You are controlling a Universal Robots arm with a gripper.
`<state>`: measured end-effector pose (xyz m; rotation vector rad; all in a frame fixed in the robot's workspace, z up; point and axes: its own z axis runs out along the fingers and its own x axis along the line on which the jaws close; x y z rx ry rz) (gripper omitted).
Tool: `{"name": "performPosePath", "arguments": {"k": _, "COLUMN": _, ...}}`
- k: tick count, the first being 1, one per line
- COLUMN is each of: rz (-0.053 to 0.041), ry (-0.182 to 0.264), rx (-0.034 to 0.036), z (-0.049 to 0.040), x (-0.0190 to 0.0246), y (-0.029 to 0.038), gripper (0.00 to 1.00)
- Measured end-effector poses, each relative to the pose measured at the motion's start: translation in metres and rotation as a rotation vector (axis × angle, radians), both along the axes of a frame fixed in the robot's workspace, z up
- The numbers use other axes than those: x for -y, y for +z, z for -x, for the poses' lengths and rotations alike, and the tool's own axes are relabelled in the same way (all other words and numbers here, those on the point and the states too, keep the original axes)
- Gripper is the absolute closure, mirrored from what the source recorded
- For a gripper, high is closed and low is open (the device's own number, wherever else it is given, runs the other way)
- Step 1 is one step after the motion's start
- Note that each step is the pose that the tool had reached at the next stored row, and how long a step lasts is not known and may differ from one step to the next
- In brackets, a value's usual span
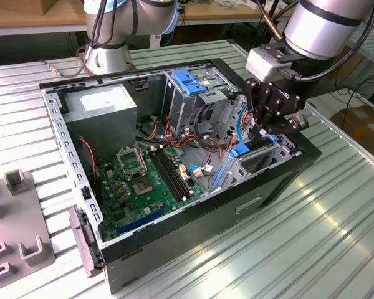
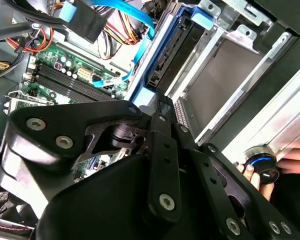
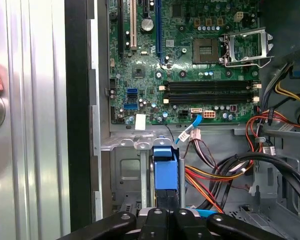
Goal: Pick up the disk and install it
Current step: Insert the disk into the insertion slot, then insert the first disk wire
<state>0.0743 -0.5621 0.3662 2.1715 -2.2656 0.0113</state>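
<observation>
The disk [image 1: 257, 147], a black drive with bright blue rails and end tabs, stands on edge in the grey metal drive bay [image 1: 280, 152] at the exterior view's right end of the open computer case [image 1: 193, 230]. My gripper [image 1: 262, 132] reaches down from above and is shut on the disk's upper edge. In the first wrist view the disk's blue end tab [image 3: 165, 171] sticks out ahead of the gripper [image 3: 167, 216]. The second wrist view shows the disk [image 2: 166, 56] lying between the bay's walls [image 2: 225, 65], just beyond my black fingers [image 2: 162, 131].
Inside the case are the green motherboard [image 1: 143, 180], a grey power supply [image 1: 103, 109], a tall grey cage with a light-blue latch [image 1: 190, 81] and bundles of cables [image 3: 225, 170]. A person's hand [image 2: 290, 162] rests on a round button outside the case. A grey fixture [image 1: 19, 218] sits on the table.
</observation>
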Motion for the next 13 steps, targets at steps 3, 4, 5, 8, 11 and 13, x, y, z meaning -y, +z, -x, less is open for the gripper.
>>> {"name": "performPosePath", "arguments": {"k": 3, "rz": 0.0001, "ry": 0.000, "rx": 0.0000, "z": -0.0002, "x": 0.0000, "y": 0.0000, "gripper": 0.89}}
{"name": "performPosePath", "arguments": {"k": 4, "rz": 0.0001, "ry": 0.000, "rx": 0.0000, "z": -0.0002, "x": 0.0000, "y": 0.0000, "gripper": 0.89}}
{"name": "performPosePath", "arguments": {"k": 5, "rz": 0.0000, "ry": 0.000, "rx": 0.0000, "z": -0.0002, "x": 0.0000, "y": 0.0000, "gripper": 0.89}}
{"name": "performPosePath", "arguments": {"k": 8, "rz": 0.0001, "ry": 0.000, "rx": 0.0000, "z": -0.0003, "x": 0.0000, "y": 0.0000, "gripper": 0.89}}
{"name": "performPosePath", "arguments": {"k": 11, "rz": 0.0002, "ry": 0.000, "rx": 0.0000, "z": -0.0025, "x": 0.0001, "y": 0.0000, "gripper": 0.89}}
{"name": "performPosePath", "arguments": {"k": 13, "rz": 0.0001, "ry": 0.001, "rx": 0.0000, "z": -0.0060, "x": 0.0000, "y": 0.0000, "gripper": 0.89}}
